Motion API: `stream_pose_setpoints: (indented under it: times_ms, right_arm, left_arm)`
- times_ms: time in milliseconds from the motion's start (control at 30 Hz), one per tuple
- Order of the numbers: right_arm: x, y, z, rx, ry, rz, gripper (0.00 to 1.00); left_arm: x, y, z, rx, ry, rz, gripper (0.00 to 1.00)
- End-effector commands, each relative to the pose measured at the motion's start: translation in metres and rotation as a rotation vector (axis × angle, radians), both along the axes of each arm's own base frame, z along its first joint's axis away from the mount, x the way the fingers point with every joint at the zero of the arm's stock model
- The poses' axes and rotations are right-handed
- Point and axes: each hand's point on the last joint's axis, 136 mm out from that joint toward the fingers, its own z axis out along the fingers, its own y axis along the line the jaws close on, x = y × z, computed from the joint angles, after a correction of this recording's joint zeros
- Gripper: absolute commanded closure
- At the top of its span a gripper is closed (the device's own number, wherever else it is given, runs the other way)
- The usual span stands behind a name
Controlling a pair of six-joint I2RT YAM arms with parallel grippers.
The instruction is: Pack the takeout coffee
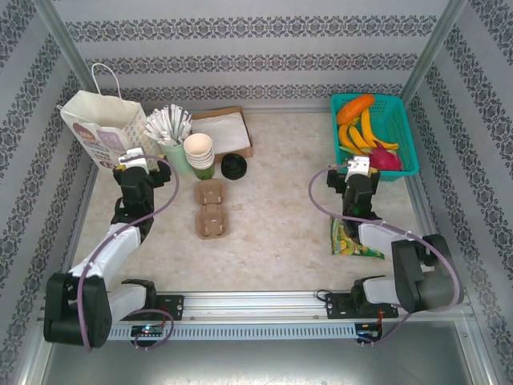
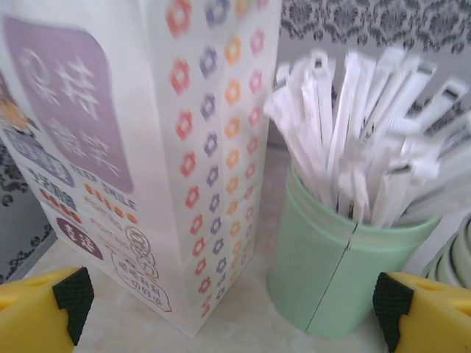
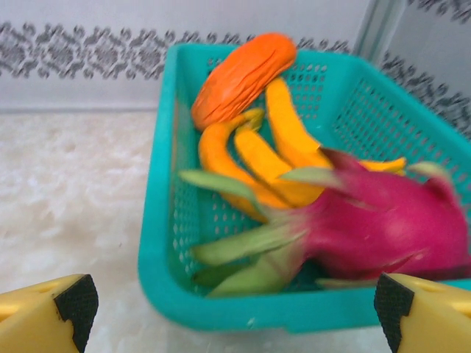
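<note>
Right, both claws are spread wide and hold nothing. Left gripper faces the white printed paper bag and the pale green cup of white wrapped sticks. Right gripper faces the teal plastic mesh basket. The dark cup with round black lid stands between the arms, just right of the cream paper cup stack, well clear of both.

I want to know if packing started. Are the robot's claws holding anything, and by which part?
Nothing is held. The left claw and the right claw are both open and empty.
</note>
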Motion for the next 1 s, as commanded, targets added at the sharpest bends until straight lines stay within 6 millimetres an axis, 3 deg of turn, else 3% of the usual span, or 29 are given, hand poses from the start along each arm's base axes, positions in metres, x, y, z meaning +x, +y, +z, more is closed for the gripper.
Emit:
stream_pose_setpoints:
  times_ms: [0, 133, 233, 433, 600, 733, 967]
  right_arm:
    - [-0.007, -0.008, 0.013, 0.022, 0.01, -0.081, 0.02]
    - [-0.012, 0.012, 0.033, 0.152, -0.024, -0.008, 0.02]
    - [-0.016, 0.034, 0.044, 0.325, 0.031, 0.055, 0.02]
    - [-0.02, 0.089, 0.037, 0.684, 0.176, 0.152, 0.02]
    - [-0.021, 0.12, 0.016, 0.857, 0.3, 0.115, 0.02]
    - [-0.01, 0.15, 0.021, 0.863, 0.351, 0.183, 0.02]
    - [0.0, 0.176, 0.031, 0.844, 0.419, 0.261, 0.02]
  left_arm:
    - [-0.019, 0.003, -0.003, -0.064, 0.094, 0.061, 0.0]
    - [-0.038, 0.003, 0.014, -0.176, 0.121, 0.116, 0.0]
    - [-0.06, 0.001, 0.02, -0.363, 0.196, 0.196, 0.0]
    - [-0.078, -0.046, 0.014, -0.644, 0.376, 0.12, 0.01]
    - [-0.074, -0.084, 0.015, -0.708, 0.488, -0.001, 0.0]
    - [-0.063, -0.102, 0.009, -0.664, 0.594, -0.037, 0.03]
    - [-0.032, -0.103, 0.006, -0.509, 0.707, -0.062, 0.23]
